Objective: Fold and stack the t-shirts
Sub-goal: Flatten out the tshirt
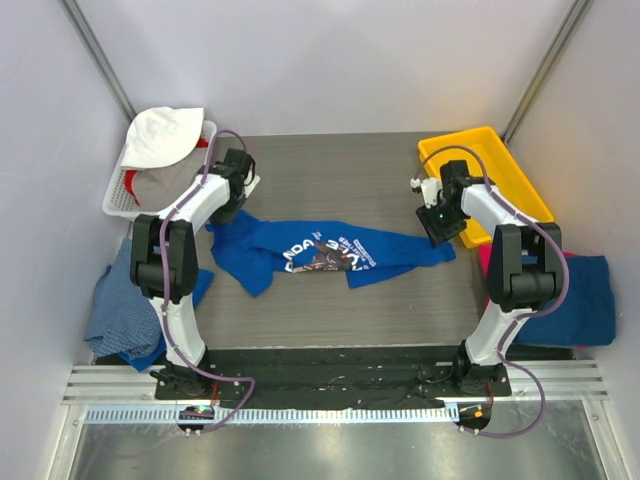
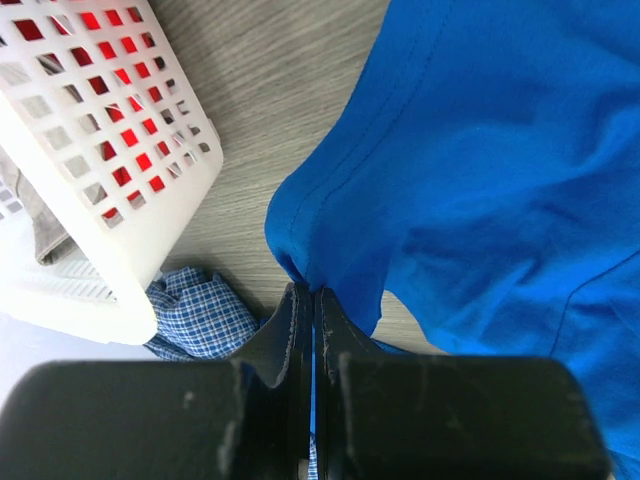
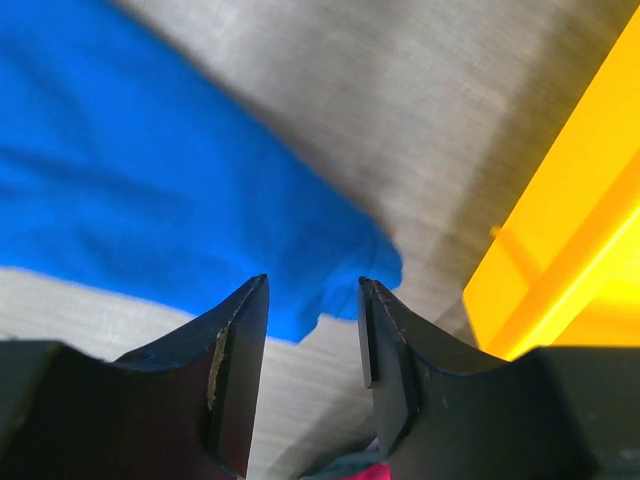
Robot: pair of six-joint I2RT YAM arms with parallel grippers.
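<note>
A royal blue t-shirt (image 1: 300,252) with a white-and-brown print lies crumpled and stretched across the middle of the table. My left gripper (image 1: 228,207) is shut on its left edge, the blue hem (image 2: 305,270) pinched between the fingers, near the white basket. My right gripper (image 1: 437,225) is open and empty, hovering over the shirt's right end (image 3: 340,270), not touching it. A dark blue shirt (image 1: 575,300) over a magenta one (image 1: 484,262) lies at the right table edge.
A white laundry basket (image 1: 120,185) with a white hat and clothes stands at the back left. A yellow tray (image 1: 500,175) stands at the back right, close to my right gripper. A blue checked cloth (image 1: 115,310) lies at the left edge.
</note>
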